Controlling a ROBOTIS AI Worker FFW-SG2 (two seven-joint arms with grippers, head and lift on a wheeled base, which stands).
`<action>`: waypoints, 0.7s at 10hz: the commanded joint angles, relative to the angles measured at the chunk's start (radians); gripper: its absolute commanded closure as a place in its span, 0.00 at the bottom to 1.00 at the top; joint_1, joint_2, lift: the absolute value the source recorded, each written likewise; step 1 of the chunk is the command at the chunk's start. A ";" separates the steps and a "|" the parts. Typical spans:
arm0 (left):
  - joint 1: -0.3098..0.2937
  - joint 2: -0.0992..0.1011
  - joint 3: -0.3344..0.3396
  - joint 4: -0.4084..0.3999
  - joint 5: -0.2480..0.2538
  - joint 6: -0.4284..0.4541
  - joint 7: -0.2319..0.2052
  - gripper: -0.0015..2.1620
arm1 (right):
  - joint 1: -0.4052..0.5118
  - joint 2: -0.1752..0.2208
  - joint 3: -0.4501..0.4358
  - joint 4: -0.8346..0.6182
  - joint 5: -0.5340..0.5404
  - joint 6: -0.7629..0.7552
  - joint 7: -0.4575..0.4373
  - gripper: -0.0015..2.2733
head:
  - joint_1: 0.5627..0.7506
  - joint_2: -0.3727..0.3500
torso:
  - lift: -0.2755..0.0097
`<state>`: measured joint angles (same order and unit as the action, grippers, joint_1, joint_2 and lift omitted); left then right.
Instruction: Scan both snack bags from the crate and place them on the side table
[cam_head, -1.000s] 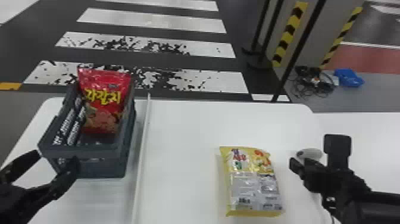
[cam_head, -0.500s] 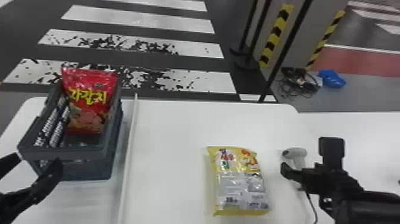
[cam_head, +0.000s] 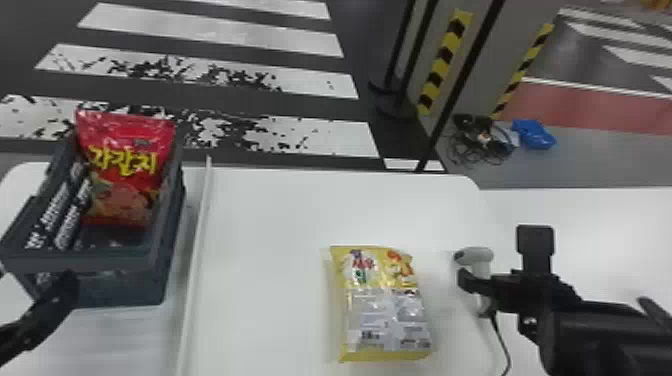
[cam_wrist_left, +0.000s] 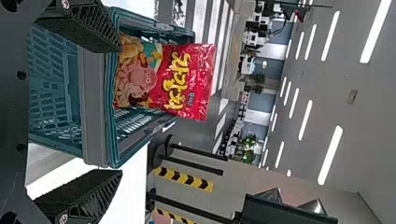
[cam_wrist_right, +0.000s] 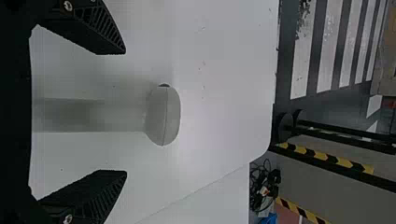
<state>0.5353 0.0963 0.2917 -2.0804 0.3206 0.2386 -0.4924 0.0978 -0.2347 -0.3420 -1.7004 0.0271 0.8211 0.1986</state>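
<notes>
Both point forward, spread: left pincer (cam_head: 36, 274) at the near end of the crate (cam_head: 100, 263), right pincer (cam_head: 487, 286) near the scanner (cam_head: 476, 256).

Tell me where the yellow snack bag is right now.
In the head view, the yellow snack bag lies on the white table, between the crate on the robot's left and the pale scanner on its right.

Head view: left claw (cam_head: 39, 275) cut off; scanner (cam_head: 474, 256) partly behind right claw (cam_head: 487, 287).
</notes>
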 joint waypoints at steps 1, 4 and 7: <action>0.000 -0.001 0.000 0.000 -0.002 0.000 0.000 0.03 | -0.038 -0.020 0.000 0.077 -0.003 -0.009 0.018 0.04 | 0.70 0.17 | 0.63; -0.002 -0.003 -0.003 0.000 -0.002 0.000 0.000 0.03 | -0.073 -0.038 0.003 0.159 0.002 -0.012 0.038 0.18 | 0.70 0.15 | 0.63; 0.002 0.000 -0.003 -0.001 -0.002 0.000 0.000 0.03 | -0.085 -0.046 0.001 0.180 0.007 0.016 0.055 0.93 | 0.70 0.13 | 0.63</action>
<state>0.5359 0.0959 0.2881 -2.0801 0.3190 0.2386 -0.4924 0.0135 -0.2804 -0.3403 -1.5220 0.0337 0.8276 0.2533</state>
